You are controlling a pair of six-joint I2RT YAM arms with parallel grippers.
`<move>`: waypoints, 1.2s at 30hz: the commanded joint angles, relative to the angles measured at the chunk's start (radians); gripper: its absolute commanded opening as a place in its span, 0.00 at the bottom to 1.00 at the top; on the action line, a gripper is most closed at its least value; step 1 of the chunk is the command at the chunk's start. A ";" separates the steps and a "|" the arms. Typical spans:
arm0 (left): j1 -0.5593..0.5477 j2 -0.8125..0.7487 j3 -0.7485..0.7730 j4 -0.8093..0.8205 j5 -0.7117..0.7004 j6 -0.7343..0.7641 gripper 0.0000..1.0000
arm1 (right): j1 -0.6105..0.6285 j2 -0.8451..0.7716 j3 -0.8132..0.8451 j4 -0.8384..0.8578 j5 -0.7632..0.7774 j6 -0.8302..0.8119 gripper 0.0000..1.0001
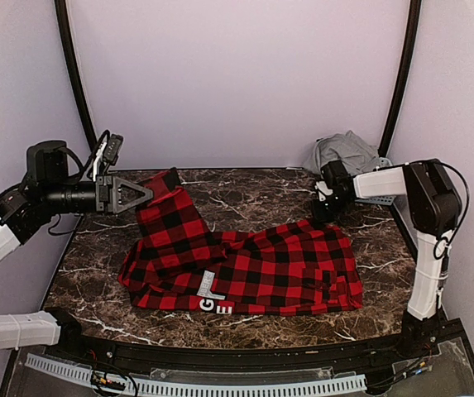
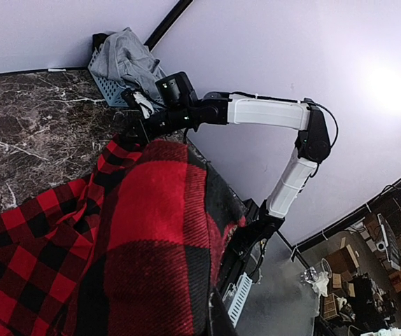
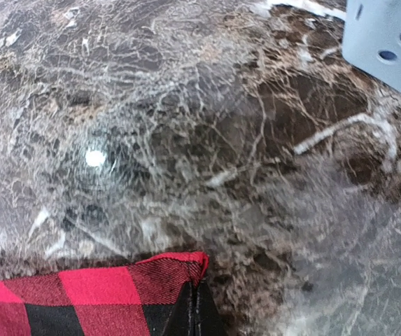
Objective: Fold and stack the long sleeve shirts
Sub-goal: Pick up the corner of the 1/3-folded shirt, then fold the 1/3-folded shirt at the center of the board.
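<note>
Two shirts: red-and-black checked cloth shirt (image 1: 253, 269) lay on dark marble surface (image 1: 253, 194), plain grey cloth shirt (image 1: 348, 151) behind
Left fingers (image 1: 150, 194): pinched the checked shirt's raised end
Right fingers (image 1: 321, 217): at its far corner, grip unclear tbh

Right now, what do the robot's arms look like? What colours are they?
Both arms are made of smooth white tubes joined by chunky black joints. The left arm ends in a black left gripper with a triangle-shaped frame. The right arm has a big black elbow and a small black right gripper. Thin black cables loop beside the joints of each.
</note>
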 commanded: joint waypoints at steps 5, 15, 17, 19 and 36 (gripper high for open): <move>0.006 0.053 -0.015 0.012 -0.133 0.040 0.00 | -0.035 -0.237 -0.147 0.090 -0.027 -0.023 0.00; 0.006 0.080 0.055 -0.021 -0.133 0.089 0.00 | -0.035 -0.510 -0.408 0.175 -0.076 0.005 0.00; 0.006 0.073 0.097 -0.046 -0.148 0.100 0.00 | -0.033 -0.569 -0.477 0.192 -0.089 0.017 0.00; 0.006 0.069 0.155 -0.069 -0.162 0.111 0.00 | -0.027 -0.628 -0.531 0.205 -0.098 0.031 0.00; 0.006 0.082 0.211 -0.100 -0.160 0.152 0.00 | 0.035 -0.937 -0.844 0.217 -0.039 0.181 0.40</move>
